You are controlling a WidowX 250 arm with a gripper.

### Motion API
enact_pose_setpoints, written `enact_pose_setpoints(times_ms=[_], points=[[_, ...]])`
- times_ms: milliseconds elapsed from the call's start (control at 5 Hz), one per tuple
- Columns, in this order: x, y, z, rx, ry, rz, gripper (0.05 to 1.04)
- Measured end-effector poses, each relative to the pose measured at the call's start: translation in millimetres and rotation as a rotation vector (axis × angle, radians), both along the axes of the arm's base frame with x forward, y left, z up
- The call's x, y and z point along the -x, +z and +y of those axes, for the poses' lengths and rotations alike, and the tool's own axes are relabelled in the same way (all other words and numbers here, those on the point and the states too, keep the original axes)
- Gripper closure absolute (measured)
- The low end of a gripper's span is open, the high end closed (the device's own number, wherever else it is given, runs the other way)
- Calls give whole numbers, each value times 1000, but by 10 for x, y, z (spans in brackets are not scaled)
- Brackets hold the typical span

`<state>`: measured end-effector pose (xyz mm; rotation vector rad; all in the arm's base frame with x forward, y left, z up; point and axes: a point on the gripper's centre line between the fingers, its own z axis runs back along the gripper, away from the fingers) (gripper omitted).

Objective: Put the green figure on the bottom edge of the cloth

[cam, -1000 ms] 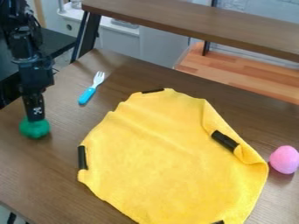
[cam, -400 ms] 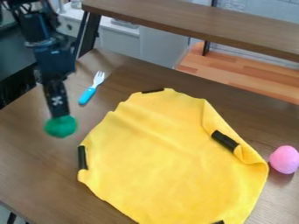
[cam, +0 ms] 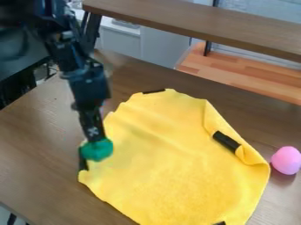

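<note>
The black gripper (cam: pixel 94 139) hangs over the left edge of the yellow cloth (cam: pixel 170 162), shut on the green figure (cam: pixel 97 150). The green figure is round and appears raised above the cloth's left side, near the black strip there. The cloth lies spread on the brown table, its right side folded over, with its bottom edge at the front of the view.
A pink egg-shaped object (cam: pixel 286 160) sits on the table (cam: pixel 35 162) just right of the cloth. Black strips lie at the cloth's edges, one on the right fold (cam: pixel 226 140). A raised wooden shelf (cam: pixel 200 24) spans the back.
The gripper has moved right and somewhat toward the front with the green figure, from the table's left side to the cloth's left edge. The arm now covers the blue-handled fork.
</note>
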<state>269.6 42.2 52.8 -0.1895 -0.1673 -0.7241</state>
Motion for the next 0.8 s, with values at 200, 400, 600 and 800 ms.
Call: enact_pose_setpoints(times_ms=[200,400,600,800], points=[[-160,-36,-90,0,33,-52,805],[-360,-80,-172,0,59,-80,771],[-433,-84,-133,-30,84,-96,447],[-363,-93,-133,-30,72,-52,184]])
